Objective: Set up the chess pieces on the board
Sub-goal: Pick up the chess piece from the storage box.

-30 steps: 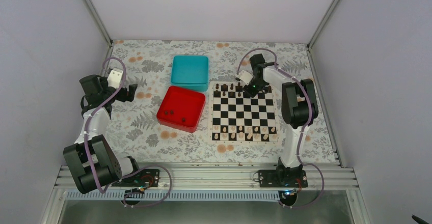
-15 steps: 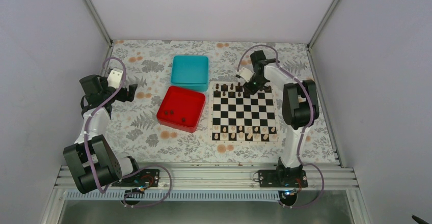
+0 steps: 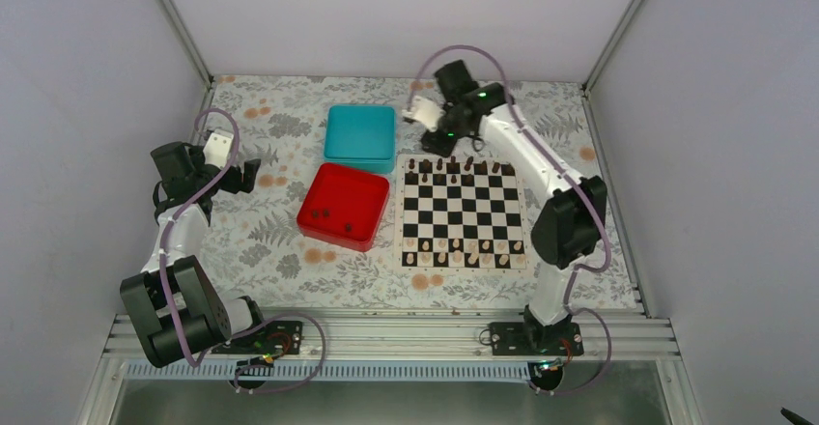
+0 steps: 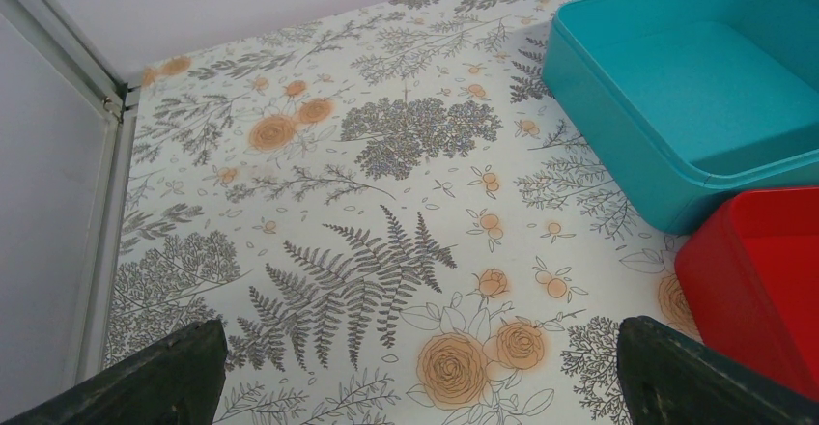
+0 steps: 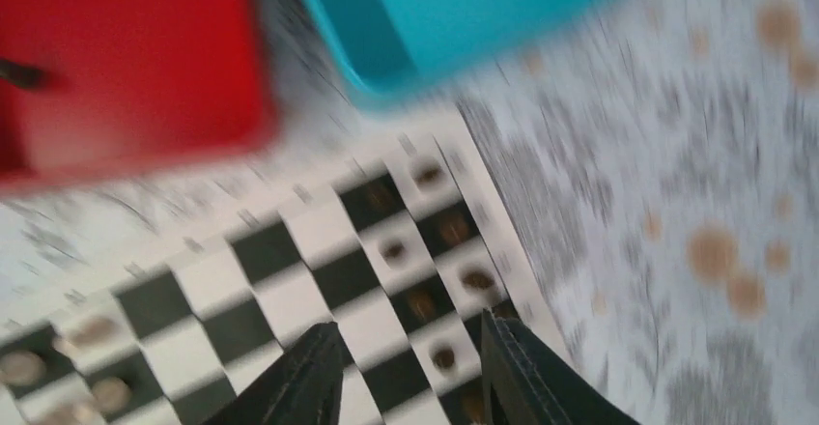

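1. A pale-walled enclosure surrounds a table (image 3: 270, 251) covered in a grey-and-orange floral cloth. Two robot arms are mounted at its near edge.
2. A flat, square, black-and-white chequered chessboard (image 3: 462, 214) lies right of centre. Small pale tan pieces (image 3: 454, 247) fill most of its near rows. Tiny dark brown-black chess pieces (image 3: 440, 165) stand along the far edge, roughly eight of them, filling that row. The row in front of it holds several more, so the dark side appears well over half done.
3. An open teal plastic box (image 3: 359, 135) sits left of the board's far corner and shows nothing inside. Just in front of it is a shallow red plastic tray (image 3: 340, 237), which holds about three dark pieces (image 3: 325, 214). These likely go on the board next.
4. The right gripper (image 3: 432, 141) hangs above the cloth between the teal box and the board's far left corner. Its wrist view is blurred, but the two dark fingers (image 5: 314, 377) stand partly apart. Board squares show between them, and they carry and touch nothing.
5. The left gripper (image 3: 246, 176) is off to the left, well apart from the board. Its jaws are spread fully wide over bare cloth, and it is empty (image 4: 415, 386).
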You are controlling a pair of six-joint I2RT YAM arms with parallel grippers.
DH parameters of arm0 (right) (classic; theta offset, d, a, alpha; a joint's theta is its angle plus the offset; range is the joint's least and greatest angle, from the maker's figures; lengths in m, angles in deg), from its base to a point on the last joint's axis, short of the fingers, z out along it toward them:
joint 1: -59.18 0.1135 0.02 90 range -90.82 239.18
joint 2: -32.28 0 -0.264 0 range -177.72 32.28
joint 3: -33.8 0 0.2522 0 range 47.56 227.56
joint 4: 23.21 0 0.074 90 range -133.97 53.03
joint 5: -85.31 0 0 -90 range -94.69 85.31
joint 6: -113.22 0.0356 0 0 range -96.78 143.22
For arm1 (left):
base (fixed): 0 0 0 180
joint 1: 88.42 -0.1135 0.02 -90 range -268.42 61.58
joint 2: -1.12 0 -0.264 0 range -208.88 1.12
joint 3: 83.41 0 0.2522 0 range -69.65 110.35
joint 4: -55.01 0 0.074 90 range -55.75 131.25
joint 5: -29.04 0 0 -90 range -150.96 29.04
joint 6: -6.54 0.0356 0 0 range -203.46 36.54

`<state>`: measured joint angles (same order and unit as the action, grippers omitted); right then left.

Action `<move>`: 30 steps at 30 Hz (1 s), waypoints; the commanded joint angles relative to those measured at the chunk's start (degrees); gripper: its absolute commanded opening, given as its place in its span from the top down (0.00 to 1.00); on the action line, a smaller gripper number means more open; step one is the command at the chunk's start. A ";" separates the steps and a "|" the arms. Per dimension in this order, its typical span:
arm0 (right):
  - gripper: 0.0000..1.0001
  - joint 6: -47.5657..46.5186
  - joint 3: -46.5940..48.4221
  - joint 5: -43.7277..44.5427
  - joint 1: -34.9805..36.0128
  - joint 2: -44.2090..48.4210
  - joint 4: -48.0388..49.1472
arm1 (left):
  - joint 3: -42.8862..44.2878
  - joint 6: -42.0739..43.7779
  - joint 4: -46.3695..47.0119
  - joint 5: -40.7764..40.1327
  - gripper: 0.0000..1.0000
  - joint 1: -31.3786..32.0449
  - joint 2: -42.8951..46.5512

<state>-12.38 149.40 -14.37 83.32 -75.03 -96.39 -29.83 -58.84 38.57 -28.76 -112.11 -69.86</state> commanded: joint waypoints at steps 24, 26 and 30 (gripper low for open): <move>0.50 -0.78 16.90 -3.26 27.76 -27.74 17.78 | 0.75 1.66 -0.83 2.67 0.00 -0.40 -2.06; 0.49 -1.12 17.89 -3.23 28.23 -29.25 17.40 | 0.71 1.66 -0.83 2.77 0.00 -0.40 -1.91; 0.48 -1.36 20.94 -3.71 28.76 -32.21 16.15 | 0.58 1.74 -0.76 2.60 0.00 -0.40 -1.91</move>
<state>-12.75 167.10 -16.33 111.30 -103.70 -80.50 -29.81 -58.21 37.24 -27.80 -112.11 -71.78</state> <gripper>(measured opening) 0.518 0.999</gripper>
